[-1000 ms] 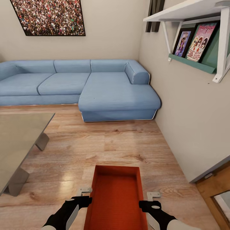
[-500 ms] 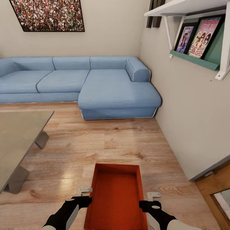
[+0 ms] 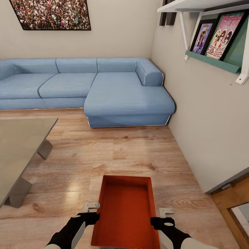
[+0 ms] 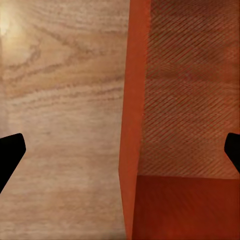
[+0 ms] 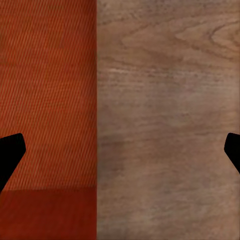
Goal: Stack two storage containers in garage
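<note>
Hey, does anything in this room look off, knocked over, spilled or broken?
Nothing stands out. The storage container sits level between the left gripper and right gripper, empty and undamaged. The sofa and coffee table look orderly.

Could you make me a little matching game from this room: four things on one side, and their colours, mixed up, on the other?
Things:
1. sofa
2. bin
3. floor
4. ledge

Colours:
a. orange-red
b. teal green
c. blue
d. light wood

Pairs: 1-c, 2-a, 3-d, 4-b
</note>
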